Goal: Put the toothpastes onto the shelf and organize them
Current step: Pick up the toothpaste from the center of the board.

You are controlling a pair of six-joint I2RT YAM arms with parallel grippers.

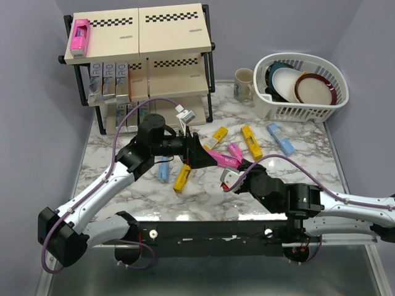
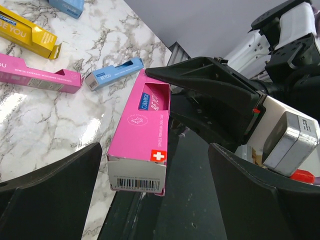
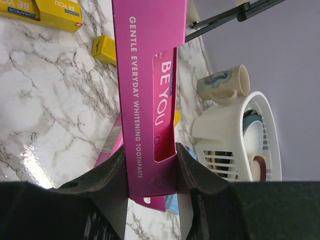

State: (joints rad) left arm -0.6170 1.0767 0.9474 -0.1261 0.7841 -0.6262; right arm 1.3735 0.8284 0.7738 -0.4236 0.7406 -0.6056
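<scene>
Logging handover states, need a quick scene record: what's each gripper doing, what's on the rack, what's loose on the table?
right gripper: shut on pink glossy toothpaste carton
left gripper: open, at that carton's free end
three-tier black-framed beige shelf: one pink carton on top tier, silver cartons lying flat on middle tier
loose cartons: yellow, light blue, pink, on marble table

My right gripper (image 3: 151, 162) clamps a pink carton (image 3: 147, 75) in the air. Yellow cartons (image 1: 181, 177) and blue cartons (image 1: 281, 139) lie scattered flat on the table (image 1: 308, 145). Another pink one (image 1: 79, 34) lies on top of the shelf (image 1: 166, 37). Silver ones (image 1: 108, 80) lie flat on its middle tier.
</scene>
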